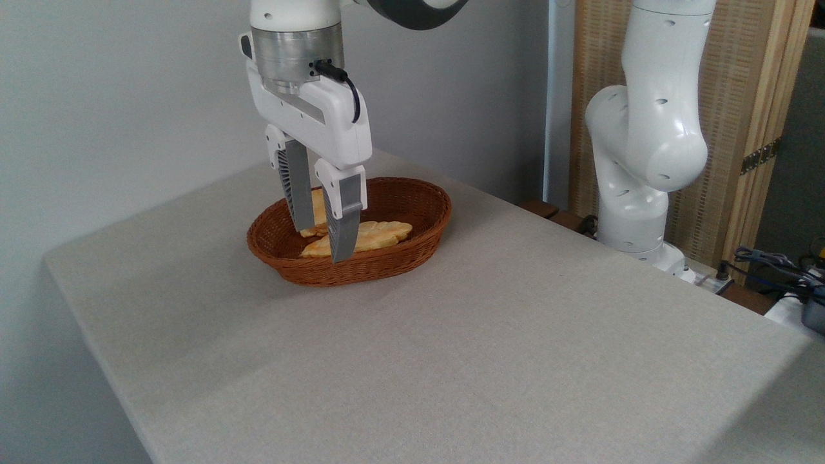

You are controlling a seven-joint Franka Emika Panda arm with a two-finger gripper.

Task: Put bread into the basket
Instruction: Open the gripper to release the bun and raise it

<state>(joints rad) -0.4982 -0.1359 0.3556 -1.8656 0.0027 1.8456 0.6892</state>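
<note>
The golden-orange elongated pastry (317, 207) seemingly already lies in the oval brown wicker basket (422, 241), beneath the parted, empty gripper (324, 243).

No legible text, labels, brand marks, numbers or signs appear in the camera view. The robot arm housings and the surrounding surfaces carry no readable markings at this resolution.
</note>
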